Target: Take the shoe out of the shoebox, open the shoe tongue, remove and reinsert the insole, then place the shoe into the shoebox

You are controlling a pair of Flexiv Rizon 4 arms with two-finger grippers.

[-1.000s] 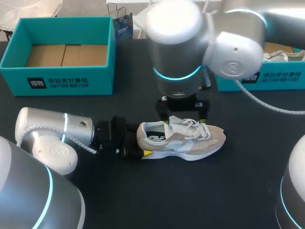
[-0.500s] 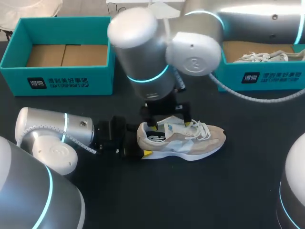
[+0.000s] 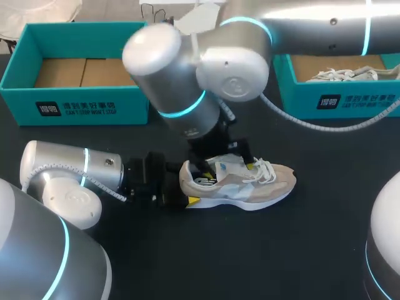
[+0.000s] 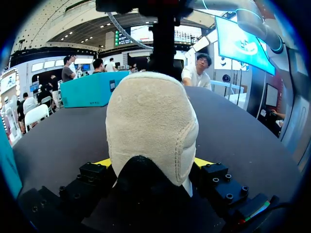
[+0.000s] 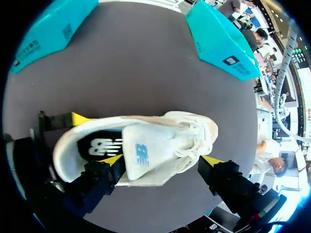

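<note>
Beige shoe (image 5: 146,141) seen upright on dark table (image 5: 131,58), black insole (image 5: 99,145) exposed behind tongue (image 5: 146,153). Right gripper (image 5: 161,160) held spread across midfoot: one yellow fingertip (image 5: 112,159) by tongue, other off shoe. Left gripper (image 5: 65,145) at heel. Teal shoeboxes (image 5: 221,41) set beyond.

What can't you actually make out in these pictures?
- Head view: my right arm covers part of the shoe's opening and the top of the right end effector.
- Left wrist view: the heel fills it, hiding the shoe's front.
- Right wrist view: the tongue covers most of the insole.
- Head view: arm and edge cut off the right shoebox.
</note>
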